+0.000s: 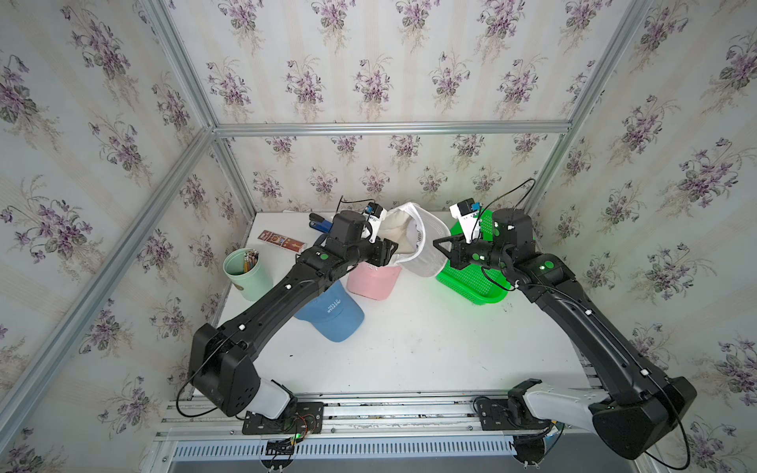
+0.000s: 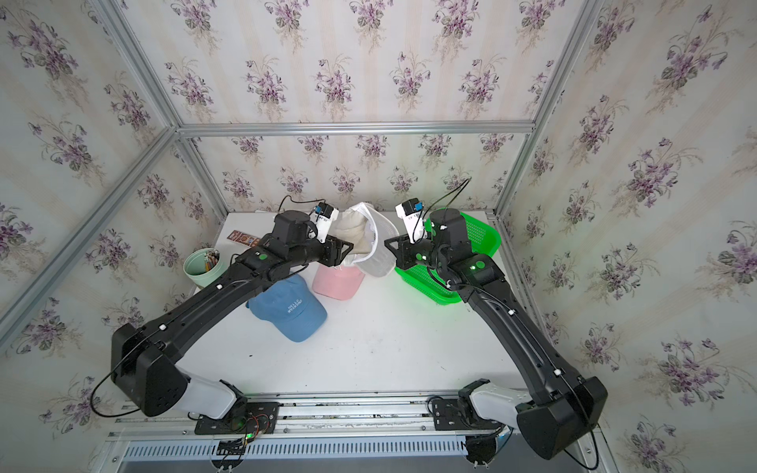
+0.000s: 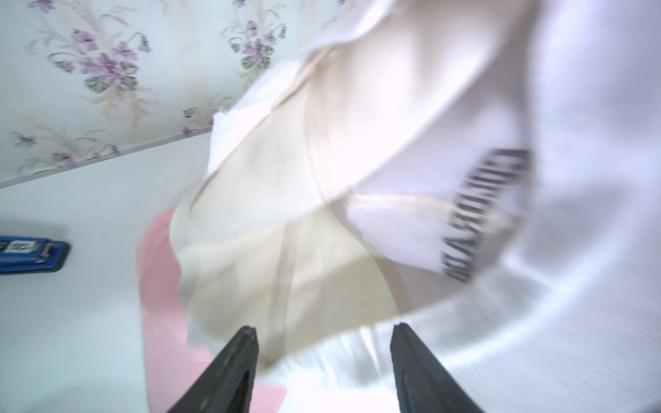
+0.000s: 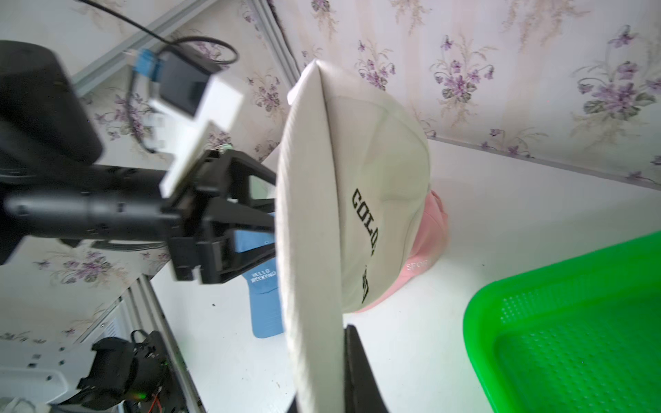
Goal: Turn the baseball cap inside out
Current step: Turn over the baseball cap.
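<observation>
1 white cap (image 1: 422,262) hangs over the pink cap (image 1: 372,284); right wrist view shows the right claw (image 4: 322,372) pinching its brim, left wrist view shows the left claw (image 3: 323,334) spread at its lining.

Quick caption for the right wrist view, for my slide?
Right gripper pinches the white cap by its brim; left gripper open behind it, pink cap beyond.

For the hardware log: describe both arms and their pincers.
The left arm and right arm are matte black links on pale grey base segments, each with a green indicator light near the wrist and small white clips along a black cable. A white camera block with a blue connector tops each wrist. The left pincer and right pincer have black, tapered fingers.
</observation>
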